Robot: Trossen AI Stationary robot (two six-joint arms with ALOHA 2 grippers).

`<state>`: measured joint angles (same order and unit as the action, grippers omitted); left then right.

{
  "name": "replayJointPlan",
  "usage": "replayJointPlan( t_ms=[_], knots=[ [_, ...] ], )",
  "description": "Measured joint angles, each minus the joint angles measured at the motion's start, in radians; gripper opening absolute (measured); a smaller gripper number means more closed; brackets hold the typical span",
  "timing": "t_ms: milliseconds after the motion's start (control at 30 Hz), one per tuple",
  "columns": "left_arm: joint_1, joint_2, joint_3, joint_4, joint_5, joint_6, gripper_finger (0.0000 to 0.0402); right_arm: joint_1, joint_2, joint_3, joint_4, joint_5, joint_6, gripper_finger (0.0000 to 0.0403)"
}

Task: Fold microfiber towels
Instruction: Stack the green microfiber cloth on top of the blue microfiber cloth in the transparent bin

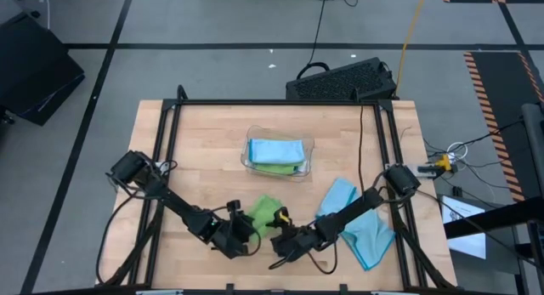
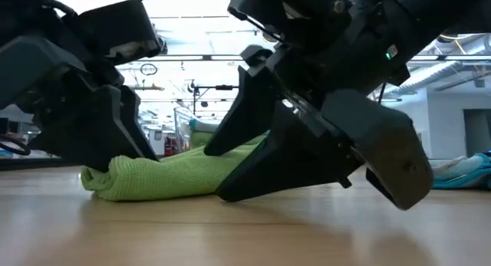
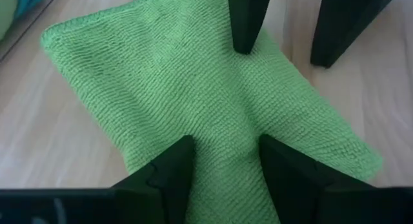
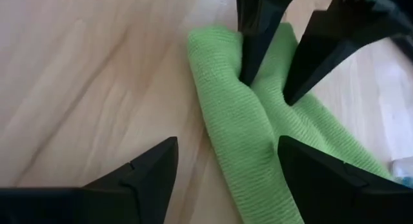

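Observation:
A lime green towel (image 1: 265, 208), folded into a thick strip, lies flat on the wooden table near its front edge. My left gripper (image 3: 226, 141) comes in from the left, its fingers set down on the towel (image 3: 161, 88). My right gripper (image 4: 227, 143) comes in from the right and is open. One of its fingers (image 3: 248, 24) stands over the towel and the other (image 3: 342, 30) over bare wood beside it. In the low view the towel (image 2: 153, 178) lies between the two dark grippers. My left gripper has a raised ridge of the green cloth (image 3: 226, 166) between its two fingers, which slant down from the table's left. Several folded layers lie under them. The towel stays flat on the table. Of my right gripper I cannot tell whether a fingertip touches the towel.
A clear plastic tray (image 1: 246, 155) at the table's middle holds a folded blue towel (image 1: 276, 149) on top of a green one. A loose light blue towel lies at the right, under the right arm. A black frame borders the table.

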<state>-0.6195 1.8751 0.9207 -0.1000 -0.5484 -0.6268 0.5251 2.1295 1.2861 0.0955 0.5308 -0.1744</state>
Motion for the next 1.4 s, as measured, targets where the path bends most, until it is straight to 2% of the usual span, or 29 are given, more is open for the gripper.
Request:
replayJointPlan(
  t_ms=[167,433,567,667,767,1000,1233,1400],
  knots=[
    [-0.014,0.000,-0.048,0.113,-0.010,0.031,0.0186,-0.007,0.000,0.000,0.001,0.022,-0.096,0.0265],
    [-0.015,0.002,-0.054,0.139,-0.008,0.039,0.0186,-0.046,0.000,0.000,-0.013,0.017,-0.255,0.0253],
    [-0.014,0.002,-0.054,0.150,-0.002,0.039,0.0186,-0.065,-0.001,-0.001,-0.017,-0.047,-0.316,0.0232],
    [-0.014,0.003,-0.054,0.159,-0.001,0.040,0.0186,-0.081,-0.001,-0.002,-0.020,-0.107,-0.319,0.0209],
    [-0.014,0.003,-0.055,0.163,-0.001,0.041,0.0186,-0.085,-0.001,-0.020,0.008,-0.117,-0.333,0.0172],
    [-0.014,-0.010,-0.055,0.170,-0.003,0.048,0.0186,-0.097,-0.001,-0.039,0.023,-0.190,-0.311,0.0023],
    [-0.040,-0.137,-0.053,0.101,-0.028,0.064,0.0186,-0.105,-0.025,-0.042,-0.006,-0.189,-0.279,0.0016],
    [-0.089,-0.234,-0.053,0.001,-0.136,0.038,0.0186,-0.115,-0.115,-0.047,-0.089,-0.119,-0.249,0.0007]
  ],
)
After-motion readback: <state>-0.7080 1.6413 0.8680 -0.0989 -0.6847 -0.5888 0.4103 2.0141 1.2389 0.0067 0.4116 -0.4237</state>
